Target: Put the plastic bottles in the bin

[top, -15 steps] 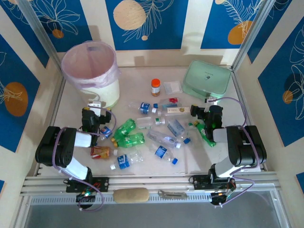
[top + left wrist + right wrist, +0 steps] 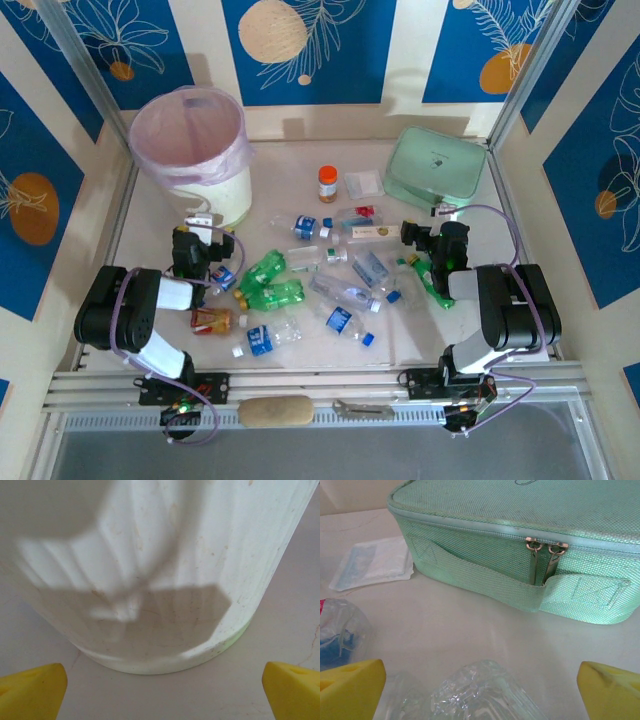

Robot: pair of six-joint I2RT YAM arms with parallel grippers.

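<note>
Several plastic bottles lie scattered across the middle of the table: three green ones (image 2: 270,282), an amber one (image 2: 212,320), and clear ones with blue labels (image 2: 340,320). The bin (image 2: 190,150), a white bucket lined with a pink bag, stands at the back left. My left gripper (image 2: 198,224) is open just in front of the bin's base (image 2: 150,605), its yellow fingertips (image 2: 30,690) wide apart with nothing between them. My right gripper (image 2: 415,233) is open too, and a clear crumpled bottle (image 2: 485,692) lies low between its fingertips (image 2: 607,687), ungripped.
A mint green zipped case (image 2: 530,540) sits at the back right, close ahead of the right gripper. A white packet (image 2: 372,567) lies to its left. An orange-capped jar (image 2: 328,183) stands behind the bottles. Side walls close in the table.
</note>
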